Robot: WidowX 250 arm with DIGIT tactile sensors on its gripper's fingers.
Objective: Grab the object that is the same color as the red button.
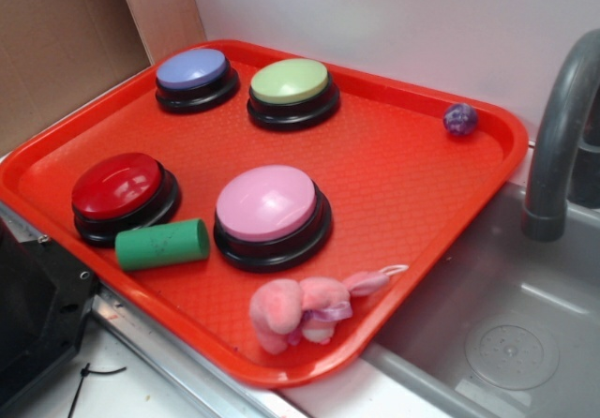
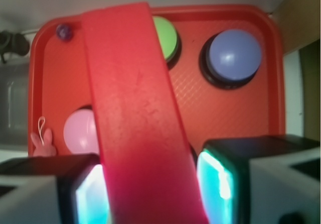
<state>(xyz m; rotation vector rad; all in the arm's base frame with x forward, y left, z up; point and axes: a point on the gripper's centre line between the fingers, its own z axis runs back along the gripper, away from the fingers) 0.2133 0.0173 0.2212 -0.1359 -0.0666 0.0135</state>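
Gripper (image 2: 150, 194): clamped on red block (image 2: 135, 113), held above tray (image 2: 235, 108) | red button (image 1: 120, 186): on tray beside green cylinder (image 1: 161, 244)

The exterior cam sits off one corner of the orange-red tray (image 1: 394, 170), looking down at an angle from a middle distance, so the whole tray plus a bit of sink and grey faucet (image 1: 562, 127) fits in. The wrist cam hangs well above the tray, pointing almost straight down, with the red block (image 2: 140, 123) filling the middle super close to the lens. Both share the tray, the blue button (image 1: 192, 69) (image 2: 234, 54), green button (image 1: 290, 81) (image 2: 168, 35), pink button (image 1: 267, 202) (image 2: 80, 131), purple ball (image 1: 459, 118) (image 2: 63, 31) and pink bunny (image 1: 300, 307) (image 2: 42, 142).
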